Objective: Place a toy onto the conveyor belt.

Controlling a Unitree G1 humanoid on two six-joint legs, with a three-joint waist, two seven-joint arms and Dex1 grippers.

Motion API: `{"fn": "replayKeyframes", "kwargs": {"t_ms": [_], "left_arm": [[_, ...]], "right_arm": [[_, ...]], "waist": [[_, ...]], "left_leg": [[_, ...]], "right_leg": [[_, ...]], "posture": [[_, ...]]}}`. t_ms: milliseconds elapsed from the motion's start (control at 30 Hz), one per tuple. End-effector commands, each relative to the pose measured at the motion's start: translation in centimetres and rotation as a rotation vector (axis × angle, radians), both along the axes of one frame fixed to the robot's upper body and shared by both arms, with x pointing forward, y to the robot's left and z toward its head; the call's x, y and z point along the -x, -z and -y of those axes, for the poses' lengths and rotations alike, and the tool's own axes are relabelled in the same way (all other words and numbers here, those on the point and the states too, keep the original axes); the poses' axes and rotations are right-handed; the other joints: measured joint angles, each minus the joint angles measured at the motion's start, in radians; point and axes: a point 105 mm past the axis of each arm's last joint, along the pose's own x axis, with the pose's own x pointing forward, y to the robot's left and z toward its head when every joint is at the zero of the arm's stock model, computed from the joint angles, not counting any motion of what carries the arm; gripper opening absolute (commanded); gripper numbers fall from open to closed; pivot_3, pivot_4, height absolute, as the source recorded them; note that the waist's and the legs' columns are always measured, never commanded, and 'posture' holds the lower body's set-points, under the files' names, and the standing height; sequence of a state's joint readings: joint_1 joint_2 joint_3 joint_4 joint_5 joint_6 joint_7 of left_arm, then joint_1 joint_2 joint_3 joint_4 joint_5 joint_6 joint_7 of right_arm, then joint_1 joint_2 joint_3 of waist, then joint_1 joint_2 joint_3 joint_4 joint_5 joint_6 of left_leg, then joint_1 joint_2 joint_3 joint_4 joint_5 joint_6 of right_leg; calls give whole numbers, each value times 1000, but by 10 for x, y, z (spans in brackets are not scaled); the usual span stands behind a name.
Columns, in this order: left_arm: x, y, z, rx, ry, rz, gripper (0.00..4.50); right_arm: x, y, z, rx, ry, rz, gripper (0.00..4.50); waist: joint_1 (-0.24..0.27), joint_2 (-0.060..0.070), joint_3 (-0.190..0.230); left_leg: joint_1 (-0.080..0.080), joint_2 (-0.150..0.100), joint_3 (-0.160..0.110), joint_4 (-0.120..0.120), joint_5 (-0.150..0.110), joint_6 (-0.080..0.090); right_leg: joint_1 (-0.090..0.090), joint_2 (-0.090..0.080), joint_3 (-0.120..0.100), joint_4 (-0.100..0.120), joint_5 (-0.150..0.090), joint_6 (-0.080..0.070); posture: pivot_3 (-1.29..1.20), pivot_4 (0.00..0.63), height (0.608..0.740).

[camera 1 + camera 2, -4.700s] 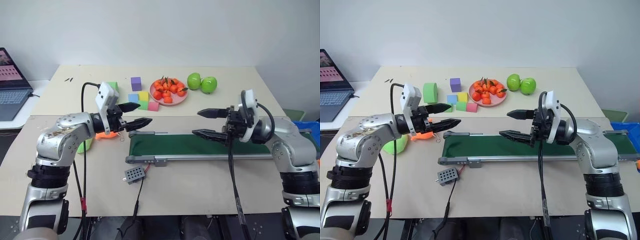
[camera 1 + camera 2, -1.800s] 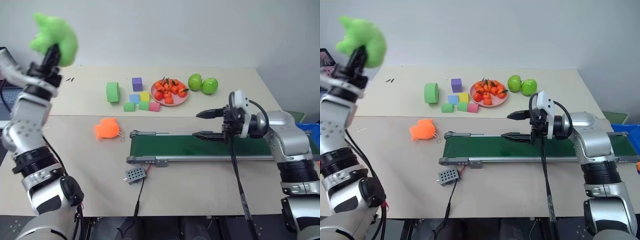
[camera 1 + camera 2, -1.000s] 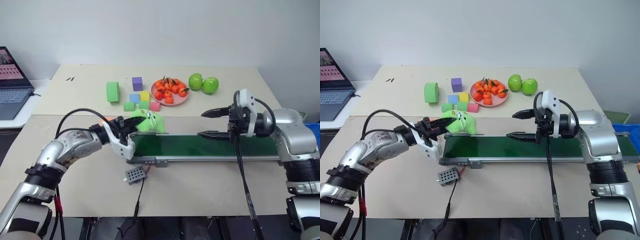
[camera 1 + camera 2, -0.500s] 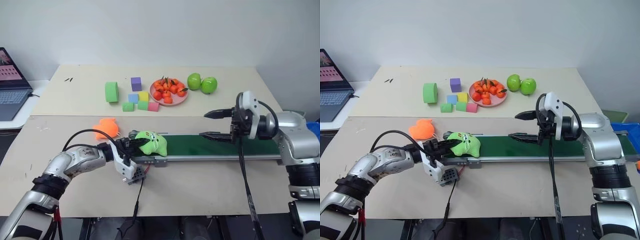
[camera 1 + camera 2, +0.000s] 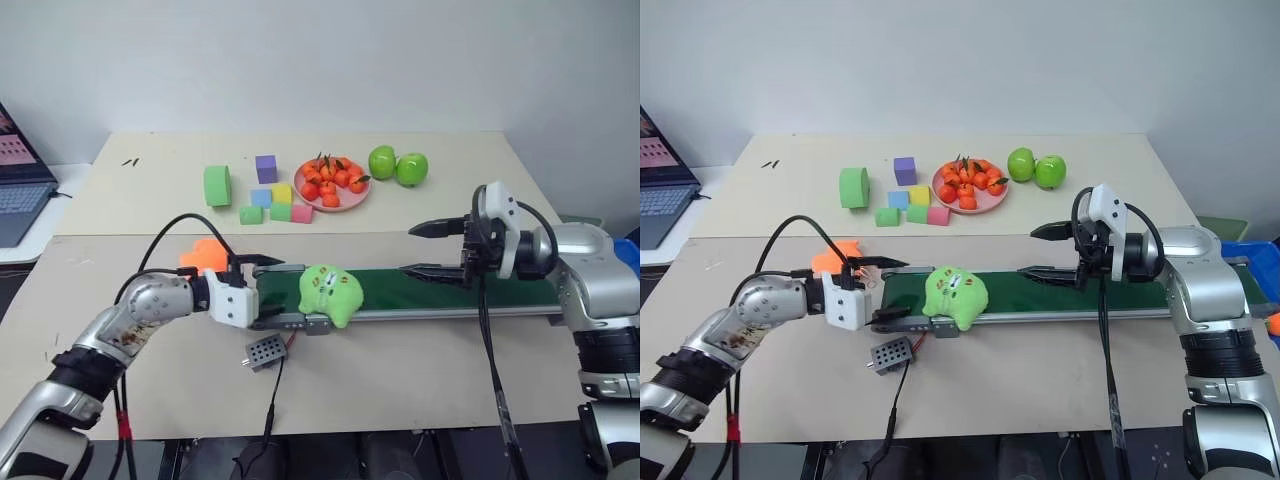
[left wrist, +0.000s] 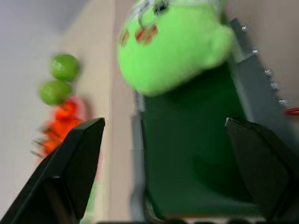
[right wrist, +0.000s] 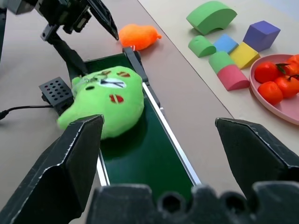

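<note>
From the head views we see the rounded lime-green plush toy point(image 5: 330, 292) lying on the long dark green conveyor belt point(image 5: 440, 289) near its left end, overhanging the near frame. Our left gripper point(image 5: 268, 290) stands wide apart beside it, holding nothing. In the right wrist view, our right gripper point(image 7: 163, 158) gapes empty above the belt.

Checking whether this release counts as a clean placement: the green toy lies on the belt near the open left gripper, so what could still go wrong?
The toy sits at the near edge of the conveyor belt, overhanging its frame, so it might tip off onto the table. The left gripper has open fingers close beside the toy, so pulling back carelessly could nudge it. The right gripper hovers open over the belt and could block the toy if the belt runs.
</note>
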State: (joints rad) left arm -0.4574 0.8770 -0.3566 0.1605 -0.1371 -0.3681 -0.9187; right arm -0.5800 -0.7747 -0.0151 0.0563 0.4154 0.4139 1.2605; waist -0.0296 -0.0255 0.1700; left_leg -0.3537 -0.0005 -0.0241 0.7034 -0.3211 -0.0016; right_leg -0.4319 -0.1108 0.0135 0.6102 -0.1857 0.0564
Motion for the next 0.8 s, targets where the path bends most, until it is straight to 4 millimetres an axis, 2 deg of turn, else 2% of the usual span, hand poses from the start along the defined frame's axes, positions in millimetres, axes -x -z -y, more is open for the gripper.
{"fn": "replayKeyframes", "kwargs": {"t_ms": [33,100,200,333,633,800], "left_arm": [[-9,-40,-7,164,-106,-150,4462],[-11,-54,-5,281,-164,-270,4462],[0,-73,4,437,-165,-475,4462],[16,-82,4,486,-139,-614,4462],[19,-80,1,471,-166,-634,4462],[10,-92,7,507,-168,-569,4462]], "right_arm": [[0,-16,2,-16,-3,59,4500],[0,-16,1,-17,-3,59,4500],[2,-18,4,-15,0,56,4500],[9,-23,10,-6,6,51,4500],[24,-51,17,-44,0,67,4500],[27,-61,14,-52,-12,78,4500]], "waist": [[1,0,0],[1,0,0],[1,0,0],[1,0,0],[8,0,1],[15,0,1]], "left_leg": [[0,0,0,0,0,0],[0,0,0,1,0,0],[0,0,-1,2,0,0],[-1,0,-1,2,-1,1],[0,0,-1,2,0,0],[0,0,-1,2,0,0]], "right_leg": [[0,0,0,0,0,0],[0,0,0,1,0,0],[0,0,0,1,0,0],[0,0,0,0,0,1],[0,1,1,0,-1,0],[1,1,0,0,-1,0]], "posture": [[0,150,738],[0,150,738],[0,150,738],[0,150,738],[0,150,738],[0,150,738]]}}
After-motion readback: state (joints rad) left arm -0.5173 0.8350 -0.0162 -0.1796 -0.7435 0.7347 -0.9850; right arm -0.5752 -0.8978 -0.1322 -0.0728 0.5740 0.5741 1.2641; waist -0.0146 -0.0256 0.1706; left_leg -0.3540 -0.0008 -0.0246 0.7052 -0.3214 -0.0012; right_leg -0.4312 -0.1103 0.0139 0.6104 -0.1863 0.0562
